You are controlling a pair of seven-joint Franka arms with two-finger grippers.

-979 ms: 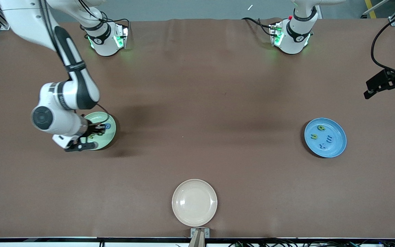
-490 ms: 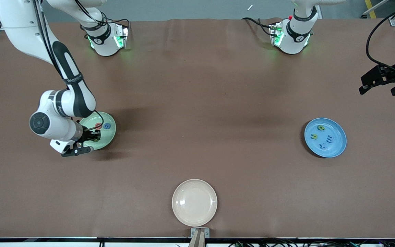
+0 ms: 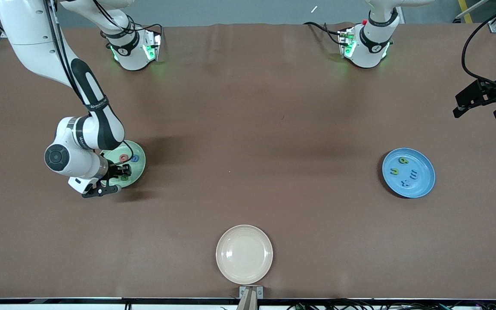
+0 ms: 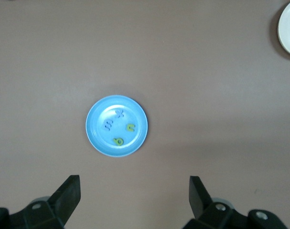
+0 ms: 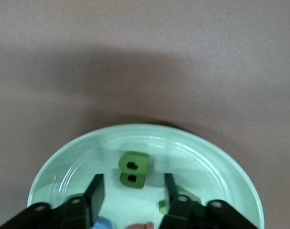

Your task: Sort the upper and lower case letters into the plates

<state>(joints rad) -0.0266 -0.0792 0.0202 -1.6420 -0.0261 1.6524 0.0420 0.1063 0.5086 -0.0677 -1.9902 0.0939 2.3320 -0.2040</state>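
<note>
My right gripper hangs low over the pale green plate with its jaws open. In the right wrist view the gripper has a green B lying free on the plate just ahead of the fingertips. A second green letter, a blue G and a red Q lie on the same plate. The bright blue plate holds a blue m, a blue x and two green small letters. My left gripper waits open, high over the left arm's end of the table.
A cream-white plate with nothing on it sits near the table's front edge, midway between the two coloured plates. It also shows at the edge of the left wrist view as the cream-white plate. The brown table covering lies bare between the plates.
My right gripper's jaws have opened and the green B now lies free on the pale green plate. The right arm shifted a little over that plate. The left gripper drifted slightly.
</note>
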